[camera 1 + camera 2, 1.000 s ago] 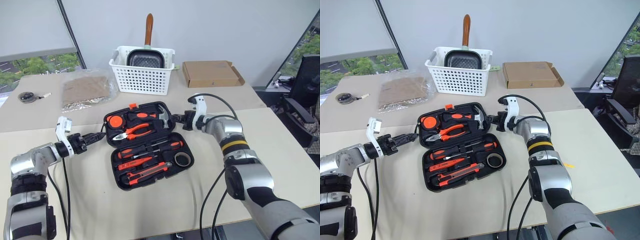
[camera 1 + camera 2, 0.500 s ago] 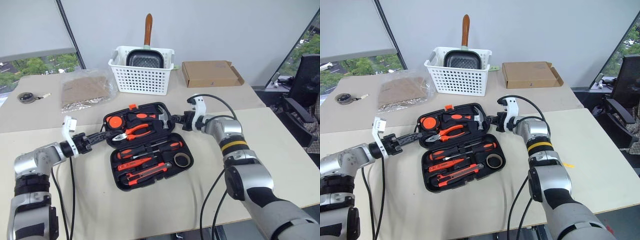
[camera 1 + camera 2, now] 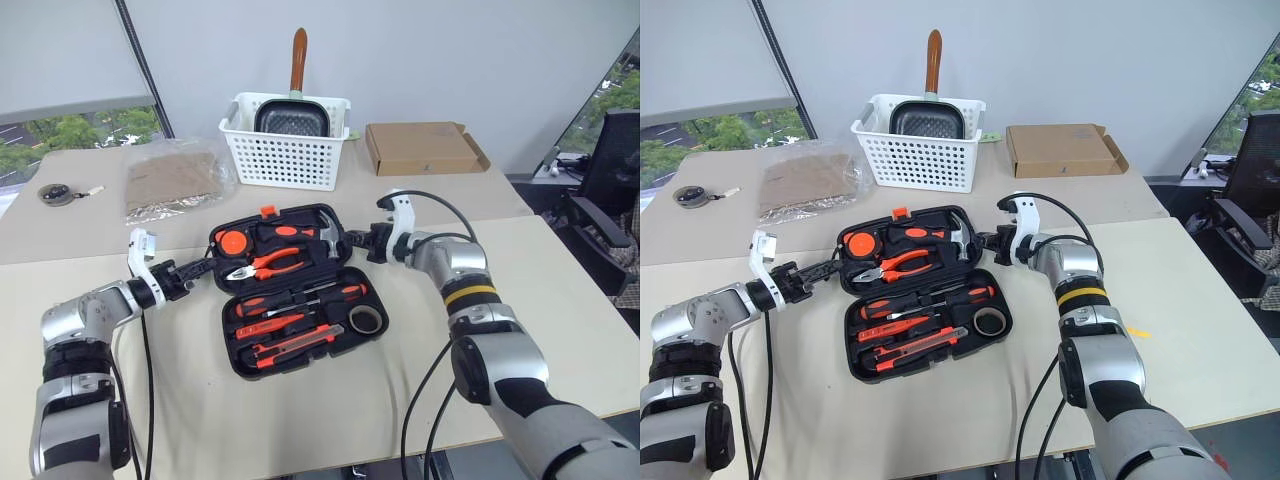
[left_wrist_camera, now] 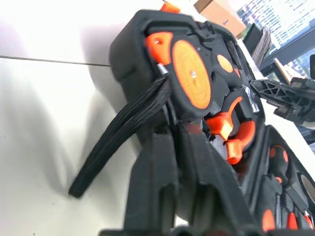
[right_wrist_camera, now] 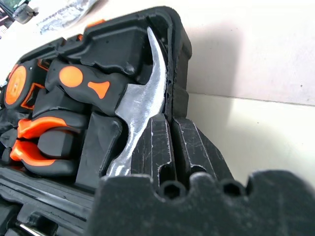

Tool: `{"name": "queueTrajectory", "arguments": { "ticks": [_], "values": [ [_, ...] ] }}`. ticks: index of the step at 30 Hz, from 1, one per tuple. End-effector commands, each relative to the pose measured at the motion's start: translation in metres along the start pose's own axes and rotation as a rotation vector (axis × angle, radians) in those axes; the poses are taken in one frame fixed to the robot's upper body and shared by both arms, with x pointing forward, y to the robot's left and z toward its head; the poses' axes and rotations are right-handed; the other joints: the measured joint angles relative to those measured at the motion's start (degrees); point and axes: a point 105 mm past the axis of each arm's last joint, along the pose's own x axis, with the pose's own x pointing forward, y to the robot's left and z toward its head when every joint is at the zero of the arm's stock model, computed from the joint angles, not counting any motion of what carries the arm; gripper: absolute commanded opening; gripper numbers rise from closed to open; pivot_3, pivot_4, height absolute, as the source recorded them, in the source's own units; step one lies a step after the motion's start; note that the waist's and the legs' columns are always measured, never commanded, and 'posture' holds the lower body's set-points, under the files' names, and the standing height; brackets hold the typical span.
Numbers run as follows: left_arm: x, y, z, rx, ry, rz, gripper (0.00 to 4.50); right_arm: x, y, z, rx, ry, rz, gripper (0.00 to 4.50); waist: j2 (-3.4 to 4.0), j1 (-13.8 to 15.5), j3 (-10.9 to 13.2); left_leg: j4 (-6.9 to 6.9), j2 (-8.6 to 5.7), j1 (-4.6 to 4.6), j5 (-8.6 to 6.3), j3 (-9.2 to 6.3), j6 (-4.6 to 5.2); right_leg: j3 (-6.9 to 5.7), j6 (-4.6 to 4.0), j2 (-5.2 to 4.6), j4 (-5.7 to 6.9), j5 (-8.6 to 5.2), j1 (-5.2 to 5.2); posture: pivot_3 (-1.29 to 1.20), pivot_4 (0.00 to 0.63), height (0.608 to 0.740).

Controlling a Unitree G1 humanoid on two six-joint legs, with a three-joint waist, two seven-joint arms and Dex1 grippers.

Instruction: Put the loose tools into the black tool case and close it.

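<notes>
The black tool case (image 3: pixel 229 347) lies open in the middle of the table, its lid (image 3: pixel 222 262) flat on the far side. In the near half lie two black-and-orange screwdrivers (image 3: pixel 300 297) (image 3: pixel 270 325), an orange-black utility knife (image 3: pixel 295 347) and a grey tape roll (image 3: pixel 366 319). Pliers (image 3: pixel 265 265) and a hammer (image 3: pixel 325 232) sit in the lid. My left gripper (image 3: pixel 205 268) is shut, its tips against the lid's left edge (image 4: pixel 147 73). On the other side my right gripper (image 3: pixel 352 238) is shut with its tips at the lid's right edge (image 5: pixel 174 78), beside the hammer head (image 5: pixel 140 105).
A white basket (image 3: pixel 285 155) holding a pan stands behind the case, with a cardboard box (image 3: pixel 420 147) to its right and a clear bag (image 3: pixel 172 178) to its left. A small round object (image 3: pixel 52 193) lies far left. An office chair (image 3: pixel 610 190) stands off the table's right side.
My left gripper has slid right up to the lid's left edge and its fingers have closed. The right gripper and the case have stayed put.
</notes>
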Motion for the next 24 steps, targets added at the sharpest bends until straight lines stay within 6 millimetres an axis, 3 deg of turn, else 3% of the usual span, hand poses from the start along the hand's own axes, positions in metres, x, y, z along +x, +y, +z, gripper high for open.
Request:
{"name": "queueTrajectory", "arguments": {
  "ticks": [1, 7, 13, 19, 24],
  "values": [
    [0.001, -0.019, 0.006, 0.039, 0.001, -0.103, 0.06, -0.003, 0.015, 0.035, -0.046, -0.129, 0.061, 0.00, 0.00, -0.02, 0.00, 0.00, 0.00, 0.00, 0.00, 0.00, 0.00, 0.00, 0.00, 0.00, 0.00, 0.00, 0.00, 0.00, 0.150, 0.700],
    [0.012, -0.033, 0.019, 0.153, -0.021, -0.147, 0.06, -0.002, 0.022, 0.046, -0.054, -0.191, 0.095, 0.00, 0.00, 0.20, 0.00, -0.01, -0.03, -0.03, 0.00, 0.00, 0.00, 0.00, -0.01, -0.01, -0.03, 0.00, -0.01, 0.00, 0.150, 0.700],
    [0.031, -0.056, 0.048, 0.264, -0.092, -0.223, 0.06, -0.005, 0.023, 0.061, -0.066, -0.260, 0.102, 0.00, -0.02, 1.04, 0.01, 0.02, -0.05, -0.09, 0.00, -0.03, 0.00, -0.05, -0.01, -0.01, -0.03, 0.01, -0.01, 0.00, 0.150, 0.700],
    [0.054, -0.052, 0.074, 0.478, -0.184, -0.076, 0.06, -0.006, 0.019, 0.068, -0.085, -0.323, 0.092, 0.00, -0.03, 0.93, 0.02, 0.00, -0.07, -0.09, 0.00, 0.02, 0.00, -0.06, -0.01, 0.01, -0.07, 0.01, -0.02, 0.00, 0.150, 0.700],
    [0.056, -0.057, 0.065, 0.693, -0.193, -0.070, 0.06, -0.012, 0.022, 0.058, -0.162, -0.358, 0.139, 0.00, -0.03, 0.25, 0.02, -0.02, -0.07, -0.12, 0.00, 0.10, 0.01, -0.05, 0.01, 0.01, -0.15, 0.00, -0.04, 0.00, 0.150, 0.700]
  ]
}}
